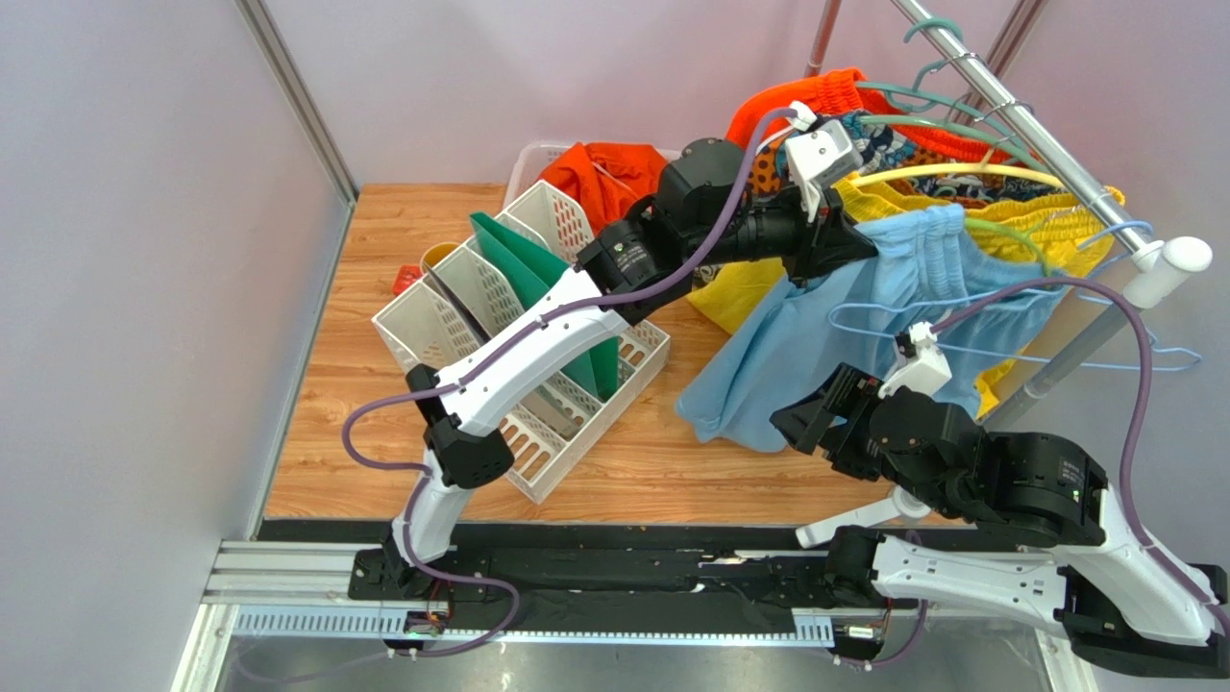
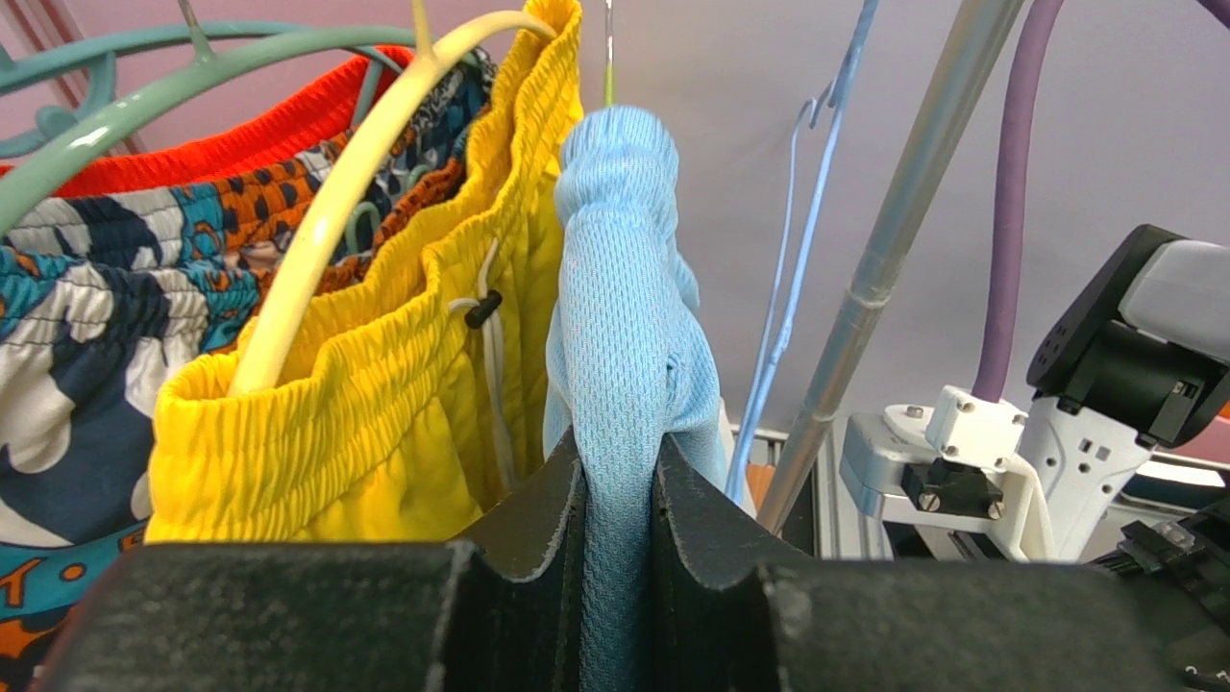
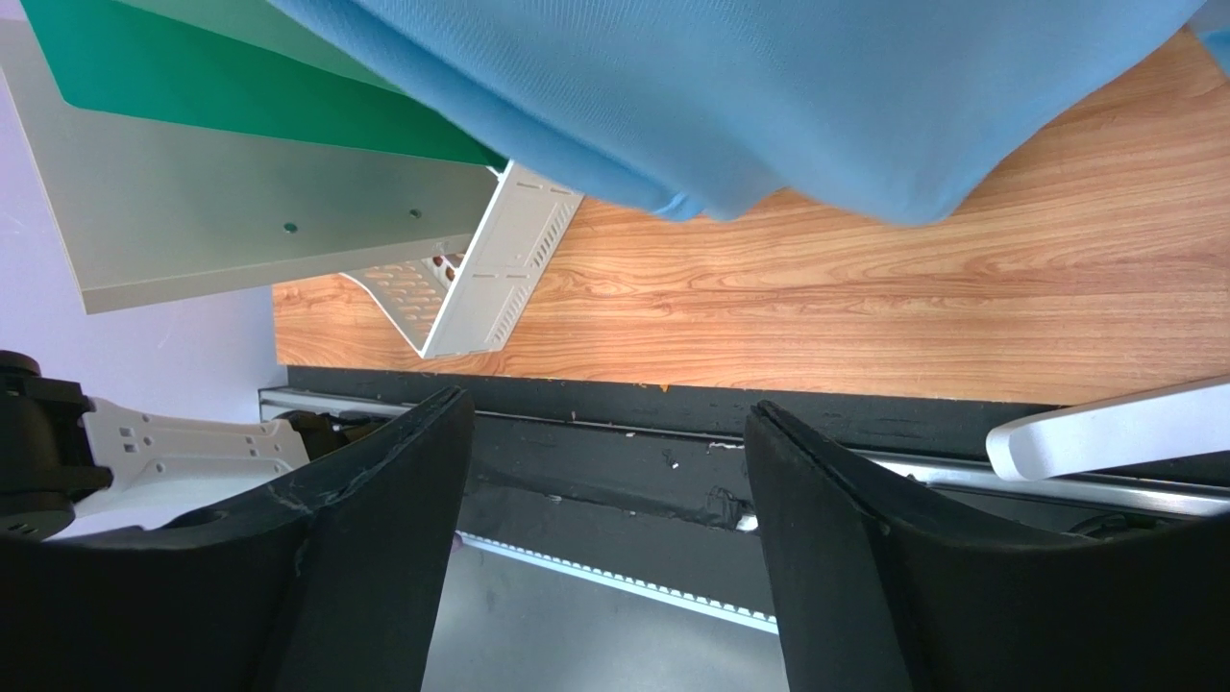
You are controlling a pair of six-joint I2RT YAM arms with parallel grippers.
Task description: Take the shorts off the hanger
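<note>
Left gripper [image 2: 618, 498] is clamped on the bunched waistband of the light blue shorts [image 2: 621, 289]. We see them hanging at the rail [image 2: 895, 245], just beside the yellow pair [image 2: 376, 418]. Right gripper [image 3: 607, 433] is spread wide and empty under their hem. Orange shorts [image 1: 823, 90] hang farther along.

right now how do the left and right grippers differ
The left gripper is shut on the light blue shorts; the right gripper is open and holds nothing. The left gripper is up at the waistband beside the rail; the right gripper is down by the shorts' hem, over the table. Both have black fingers.
</note>
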